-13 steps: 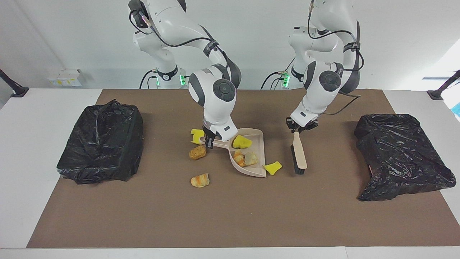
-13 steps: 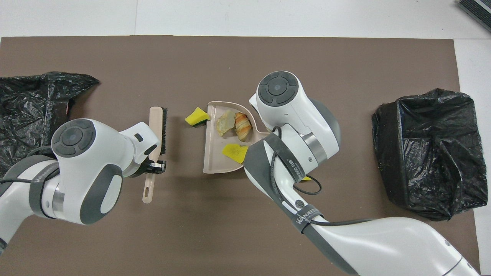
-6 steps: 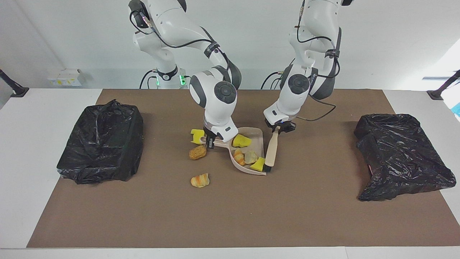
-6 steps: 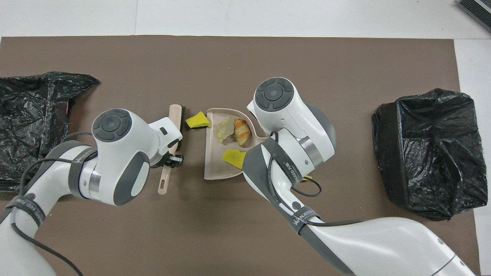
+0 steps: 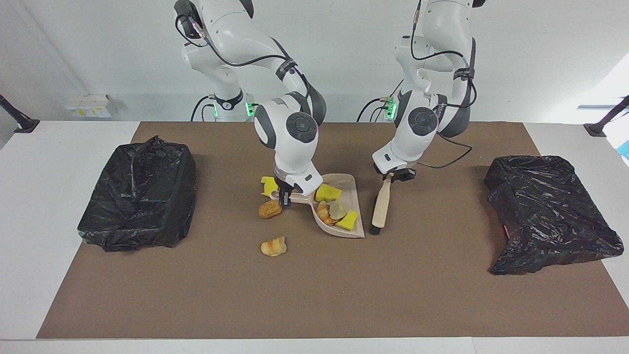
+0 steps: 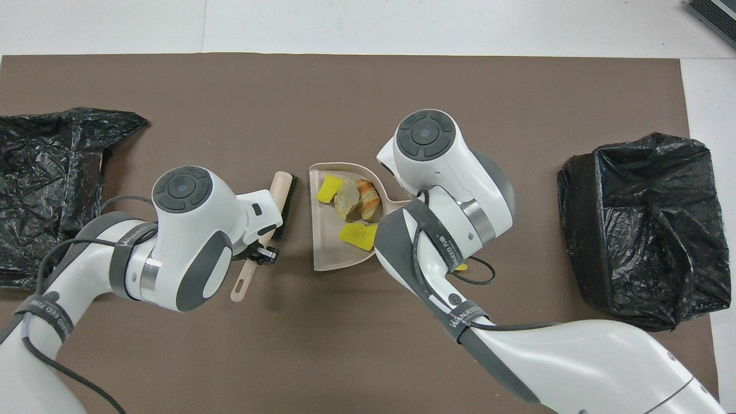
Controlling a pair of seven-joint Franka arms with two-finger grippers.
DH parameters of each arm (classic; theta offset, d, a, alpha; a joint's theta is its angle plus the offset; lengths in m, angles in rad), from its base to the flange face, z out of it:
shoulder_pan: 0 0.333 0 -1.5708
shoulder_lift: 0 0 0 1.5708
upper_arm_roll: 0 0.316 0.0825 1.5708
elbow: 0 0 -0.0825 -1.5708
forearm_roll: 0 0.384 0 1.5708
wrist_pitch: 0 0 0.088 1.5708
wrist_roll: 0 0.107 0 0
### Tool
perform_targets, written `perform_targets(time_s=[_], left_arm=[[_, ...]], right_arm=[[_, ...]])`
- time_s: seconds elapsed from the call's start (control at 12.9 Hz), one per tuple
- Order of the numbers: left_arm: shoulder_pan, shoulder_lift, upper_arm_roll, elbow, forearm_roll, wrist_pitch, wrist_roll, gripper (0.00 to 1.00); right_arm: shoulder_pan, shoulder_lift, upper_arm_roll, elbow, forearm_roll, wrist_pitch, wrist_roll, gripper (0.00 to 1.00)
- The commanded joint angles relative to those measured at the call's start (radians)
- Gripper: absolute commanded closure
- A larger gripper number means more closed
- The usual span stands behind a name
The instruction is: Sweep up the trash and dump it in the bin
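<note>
Inside, spongy yellow trash (image 5: 349,220) and other scraps lie in the smooth scoop-shaped dustpan (image 5: 355,196).

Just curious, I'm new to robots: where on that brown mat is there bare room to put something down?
Bare: the broad strip of the brown mat along the edge farthest from the robots, between the two black bags. Crowded: the middle, around the dustpan, brush and scraps.

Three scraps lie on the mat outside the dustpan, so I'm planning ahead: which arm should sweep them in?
Left, probably: its jaws hold the brush, while the right arm's jaws are occupied clamping the dustpan by its handle.
</note>
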State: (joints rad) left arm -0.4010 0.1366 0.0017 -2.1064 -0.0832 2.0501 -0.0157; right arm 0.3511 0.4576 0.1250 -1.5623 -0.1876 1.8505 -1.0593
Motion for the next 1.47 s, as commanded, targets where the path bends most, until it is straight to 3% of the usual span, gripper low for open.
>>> perform_targets(time_s=[0.0,0.31,0.46,0.77,1.0,1.31,1.39], left_arm=[[0.011,-0.020,0.004,-0.007,0.011,-0.033,-0.179,1.00],[-0.019,-0.032,-0.008,-0.001,0.013,-0.103,-0.404,1.00],[-0.087,-0.049,-0.008,-0.012,0.014,-0.107,-0.473,1.00],[-0.231,-0.139,-0.009,-0.144,0.010,-0.064,-0.599,1.00],[-0.361,-0.227,-0.012,-0.285,-0.001,0.068,-0.749,1.00],[-0.392,-0.236,-0.014,-0.293,-0.111,0.073,-0.768,1.00],[-0.392,-0.236,-0.014,-0.293,-0.113,0.076,-0.761,0.95]], right_arm=[[-0.047,-0.004,0.008,-0.002,0.081,0.035,-0.099,1.00],[-0.116,-0.007,0.008,-0.001,0.193,0.105,-0.217,1.00],[-0.170,-0.020,0.011,0.010,0.218,0.102,-0.255,1.00],[-0.286,-0.102,0.010,0.001,0.319,0.061,-0.349,1.00],[-0.378,-0.169,0.008,-0.008,0.335,-0.042,-0.439,1.00],[-0.567,-0.350,0.008,-0.165,0.381,-0.098,-0.618,1.00],[-0.617,-0.385,0.008,-0.195,0.387,-0.115,-0.678,1.00]])
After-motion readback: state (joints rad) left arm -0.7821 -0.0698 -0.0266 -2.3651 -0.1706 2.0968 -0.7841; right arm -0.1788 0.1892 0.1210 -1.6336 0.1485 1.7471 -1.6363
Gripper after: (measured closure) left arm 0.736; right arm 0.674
